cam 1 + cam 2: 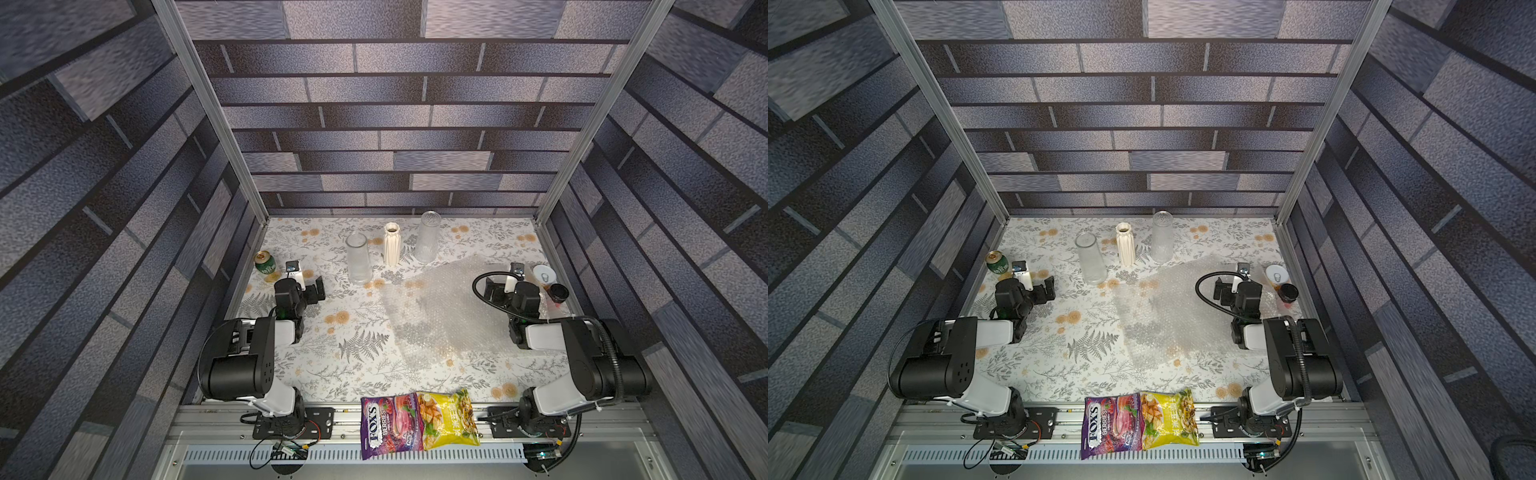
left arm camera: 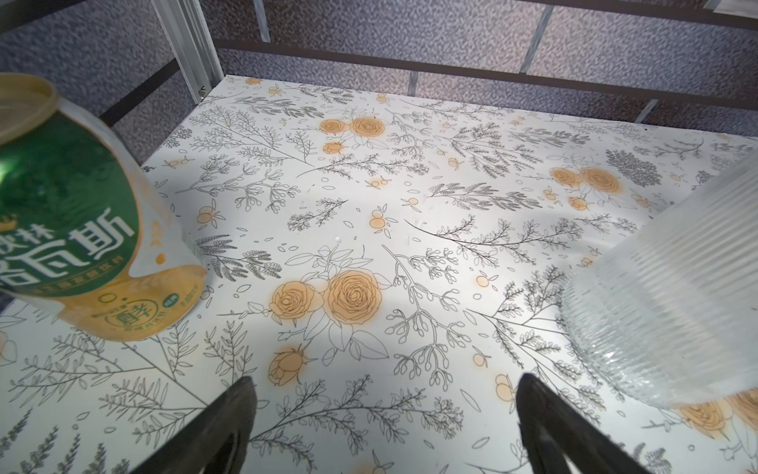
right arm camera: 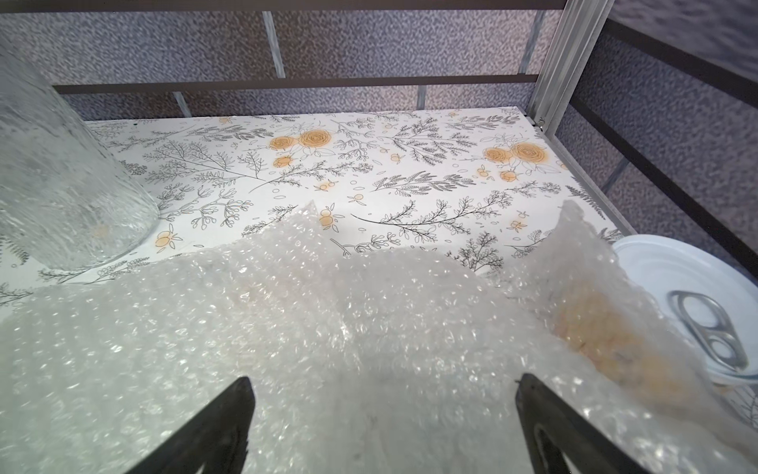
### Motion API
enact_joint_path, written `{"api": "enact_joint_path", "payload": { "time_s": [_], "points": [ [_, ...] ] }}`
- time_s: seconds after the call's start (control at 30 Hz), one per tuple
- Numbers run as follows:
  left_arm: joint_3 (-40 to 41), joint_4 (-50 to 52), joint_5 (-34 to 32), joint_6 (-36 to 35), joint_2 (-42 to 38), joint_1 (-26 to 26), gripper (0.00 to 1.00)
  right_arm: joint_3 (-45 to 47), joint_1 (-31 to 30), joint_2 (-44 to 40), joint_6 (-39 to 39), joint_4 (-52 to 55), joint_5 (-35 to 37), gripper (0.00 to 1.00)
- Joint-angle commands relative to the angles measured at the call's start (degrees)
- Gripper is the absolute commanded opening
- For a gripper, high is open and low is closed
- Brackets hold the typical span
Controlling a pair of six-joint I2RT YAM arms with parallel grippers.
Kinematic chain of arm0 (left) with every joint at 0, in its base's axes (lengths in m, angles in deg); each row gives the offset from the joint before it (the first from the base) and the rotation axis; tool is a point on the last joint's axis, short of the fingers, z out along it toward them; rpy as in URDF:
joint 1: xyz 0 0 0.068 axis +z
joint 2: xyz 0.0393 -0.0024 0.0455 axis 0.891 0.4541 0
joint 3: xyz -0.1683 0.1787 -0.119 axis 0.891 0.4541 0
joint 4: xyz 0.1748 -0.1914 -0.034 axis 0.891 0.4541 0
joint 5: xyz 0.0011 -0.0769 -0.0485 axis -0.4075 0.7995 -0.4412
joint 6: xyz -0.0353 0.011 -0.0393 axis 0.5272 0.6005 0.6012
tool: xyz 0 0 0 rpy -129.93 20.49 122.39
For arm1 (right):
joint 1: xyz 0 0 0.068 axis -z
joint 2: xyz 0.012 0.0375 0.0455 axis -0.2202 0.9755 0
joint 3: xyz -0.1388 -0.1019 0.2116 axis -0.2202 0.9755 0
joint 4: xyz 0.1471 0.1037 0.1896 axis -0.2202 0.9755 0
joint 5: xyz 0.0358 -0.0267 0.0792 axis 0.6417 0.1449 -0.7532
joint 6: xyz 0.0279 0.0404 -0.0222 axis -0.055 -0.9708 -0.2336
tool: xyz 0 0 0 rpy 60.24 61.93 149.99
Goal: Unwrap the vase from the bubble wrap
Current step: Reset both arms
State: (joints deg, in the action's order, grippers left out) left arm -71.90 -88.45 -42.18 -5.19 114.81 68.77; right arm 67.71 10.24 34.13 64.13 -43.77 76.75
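Three bare vases stand upright at the back: a clear ribbed glass one (image 1: 358,257) (image 1: 1090,257) (image 2: 676,295), a white ribbed one (image 1: 392,243) (image 1: 1125,243), and a textured glass one (image 1: 428,237) (image 1: 1162,237) (image 3: 61,184). The bubble wrap (image 1: 440,316) (image 1: 1167,320) (image 3: 328,320) lies spread on the table's right half, wrapped around nothing. My right gripper (image 1: 505,284) (image 1: 1231,284) (image 3: 383,394) hangs open over its far right part, nothing between the fingers. My left gripper (image 1: 307,282) (image 1: 1038,284) (image 2: 385,394) is open over bare tablecloth, left of the clear ribbed vase.
A green can (image 1: 264,264) (image 2: 82,213) stands by the left wall near my left gripper. A white-lidded can (image 1: 544,274) (image 3: 697,295) and a dark cup (image 1: 559,292) stand by the right wall, the wrap's edge curling up against them. Two snack bags (image 1: 390,424) lie at the front edge.
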Motion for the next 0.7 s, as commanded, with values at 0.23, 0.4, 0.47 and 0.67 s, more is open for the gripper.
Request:
{"api": "enact_joint_path", "payload": {
  "time_s": [0.23,0.4,0.47,0.67],
  "points": [
    [-1.1,0.8,-9.2,-0.2,0.4,-3.0,1.00,-0.9,0.3,-0.1,-0.2,0.3,-1.7,1.00],
    [-0.7,0.2,-9.9,-0.4,0.2,-3.5,1.00,-1.1,0.3,-0.2,0.5,0.9,-3.6,1.00],
    [-0.7,0.1,-10.0,-0.4,0.2,-3.6,1.00,-1.2,0.3,-0.2,0.6,0.9,-3.6,1.00],
    [-0.7,0.0,-10.1,-0.3,0.1,-3.6,1.00,-1.2,0.3,-0.1,0.5,1.1,-3.6,1.00]
  ]
}}
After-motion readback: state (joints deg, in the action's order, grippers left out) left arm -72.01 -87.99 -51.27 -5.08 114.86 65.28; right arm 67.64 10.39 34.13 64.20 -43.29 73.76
